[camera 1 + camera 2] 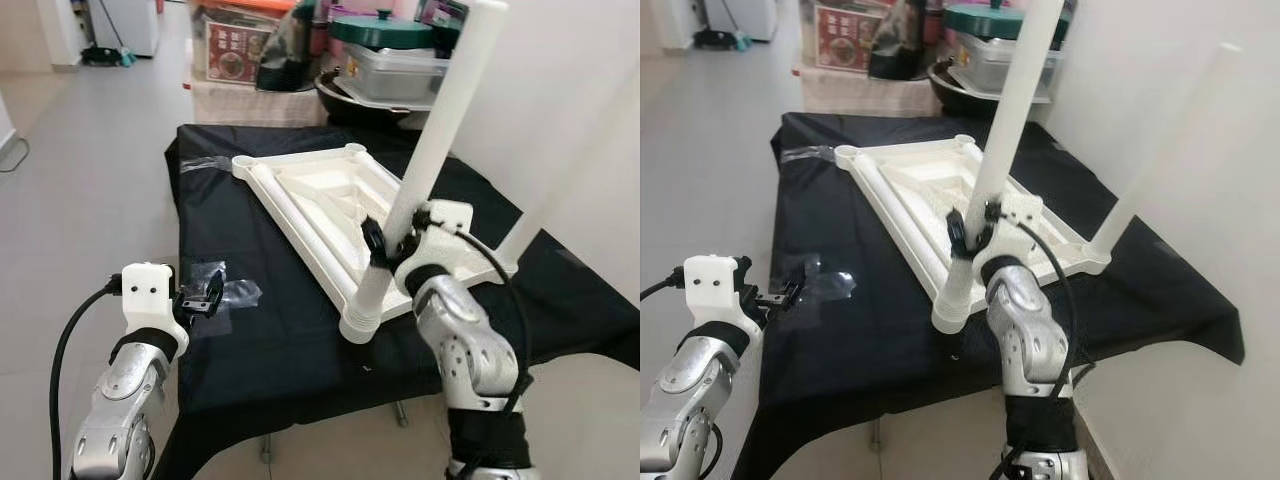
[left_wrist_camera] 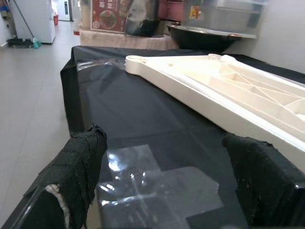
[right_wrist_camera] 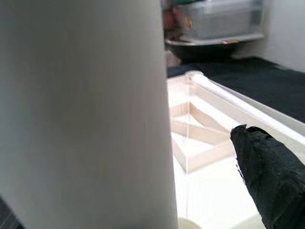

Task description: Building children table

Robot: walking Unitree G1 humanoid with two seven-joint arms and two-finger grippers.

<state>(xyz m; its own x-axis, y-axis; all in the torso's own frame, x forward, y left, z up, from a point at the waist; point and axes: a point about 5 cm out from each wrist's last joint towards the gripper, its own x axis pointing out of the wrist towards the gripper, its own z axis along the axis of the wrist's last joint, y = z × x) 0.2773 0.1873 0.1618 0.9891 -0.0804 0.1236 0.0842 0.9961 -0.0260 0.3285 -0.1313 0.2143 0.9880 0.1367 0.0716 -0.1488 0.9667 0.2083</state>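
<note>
White table frame [image 1: 320,205] lies upside down on the black-covered tabletop [image 1: 270,330], ribbed underside up. One white leg [image 1: 430,160] stands tilted in the near corner socket [image 1: 362,322]; a second leg [image 1: 570,170] rises at the corner on the robot's right, by the wall. Right gripper [image 1: 385,245] is open around the lower part of the near leg. Left gripper [image 1: 200,298] hovers at the tabletop's near left edge, fingers [image 2: 78,164] spread wide and holding nothing, above patches of clear tape [image 1: 232,293].
</note>
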